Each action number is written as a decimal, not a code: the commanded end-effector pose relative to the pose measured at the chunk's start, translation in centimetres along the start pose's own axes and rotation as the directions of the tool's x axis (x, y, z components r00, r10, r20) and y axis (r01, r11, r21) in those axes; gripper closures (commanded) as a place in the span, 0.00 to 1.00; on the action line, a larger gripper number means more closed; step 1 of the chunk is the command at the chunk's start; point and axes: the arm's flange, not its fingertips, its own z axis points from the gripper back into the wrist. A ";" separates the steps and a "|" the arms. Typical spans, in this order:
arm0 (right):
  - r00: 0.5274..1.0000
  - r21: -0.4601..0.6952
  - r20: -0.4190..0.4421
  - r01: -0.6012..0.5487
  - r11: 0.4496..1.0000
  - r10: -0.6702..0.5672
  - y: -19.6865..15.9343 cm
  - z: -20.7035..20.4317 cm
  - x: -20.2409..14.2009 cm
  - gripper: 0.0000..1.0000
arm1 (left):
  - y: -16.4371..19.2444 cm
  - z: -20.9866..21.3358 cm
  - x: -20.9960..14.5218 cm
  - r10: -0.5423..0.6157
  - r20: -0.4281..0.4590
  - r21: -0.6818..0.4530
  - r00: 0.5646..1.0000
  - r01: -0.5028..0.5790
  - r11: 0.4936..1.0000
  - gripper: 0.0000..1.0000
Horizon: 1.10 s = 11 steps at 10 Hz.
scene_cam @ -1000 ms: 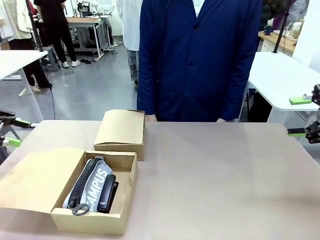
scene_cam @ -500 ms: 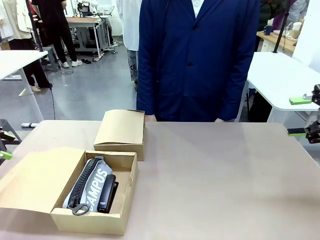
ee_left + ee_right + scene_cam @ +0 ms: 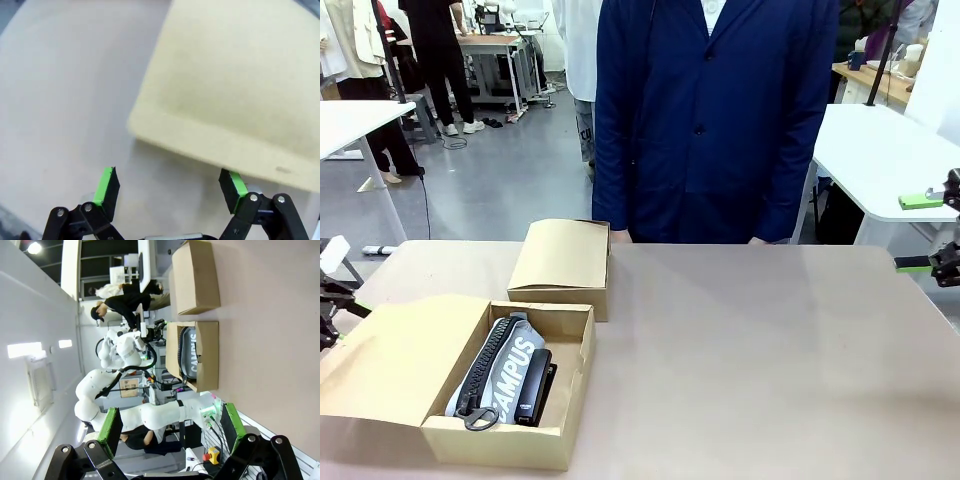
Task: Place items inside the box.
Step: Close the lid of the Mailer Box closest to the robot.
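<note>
The open cardboard box [image 3: 450, 437] sits at the table's near left, its lid flap [image 3: 390, 360] folded out to the left. Inside lie a pale grey case [image 3: 510, 365] with a black zip and white lettering, and a black stapler [image 3: 533, 385] against its right side. My left gripper [image 3: 330, 298] is at the left table edge beside the flap; in its wrist view the left gripper [image 3: 170, 187] stands open and holds nothing, over the flap's corner [image 3: 235, 85]. My right gripper [image 3: 928, 232] hovers open at the far right edge; its wrist view shows the right gripper [image 3: 170, 425] open, with the box [image 3: 207, 357] far off.
A second, closed cardboard box [image 3: 561, 263] stands just behind the open one. A person in a dark blue coat [image 3: 710, 120] stands at the far side of the table. The brown tabletop [image 3: 760, 360] stretches from the boxes to the right edge.
My left gripper has moved down toward the table edge, turning a little. The right arm has stayed still.
</note>
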 end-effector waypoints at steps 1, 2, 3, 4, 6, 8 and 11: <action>1.000 0.006 -0.005 -0.005 1.000 0.005 0.0 0.2 -0.2 0.00 | -1.6 0.0 1.5 0.017 0.088 -0.158 0.996 -0.003 0.988 0.00; 1.000 0.006 -0.005 -0.005 1.000 0.005 0.0 0.2 -0.2 0.00 | -2.2 -0.4 2.2 0.025 0.155 -0.225 0.988 0.011 0.974 0.00; 1.000 0.006 -0.005 -0.005 1.000 0.005 0.0 0.2 -0.2 0.00 | -2.7 -0.7 2.9 0.033 0.206 -0.259 0.978 0.022 0.966 0.00; 1.000 0.006 -0.005 -0.005 1.000 0.005 0.0 0.2 -0.2 0.00 | -3.3 -0.6 3.8 0.058 0.268 -0.302 0.962 0.027 0.953 0.00; 1.000 0.006 -0.005 -0.005 1.000 0.005 0.0 0.2 -0.2 0.00 | -4.7 0.0 5.9 0.059 0.390 -0.278 0.919 0.057 0.959 0.00; 1.000 0.006 -0.005 -0.005 1.000 0.005 0.0 0.2 -0.2 0.00 | -6.8 0.9 9.2 0.096 0.501 -0.309 0.860 0.075 0.948 0.00; 1.000 0.006 -0.005 -0.005 1.000 0.005 0.0 0.2 -0.2 0.00 | -11.0 -0.2 14.4 0.075 0.542 -0.361 0.837 0.151 0.920 0.00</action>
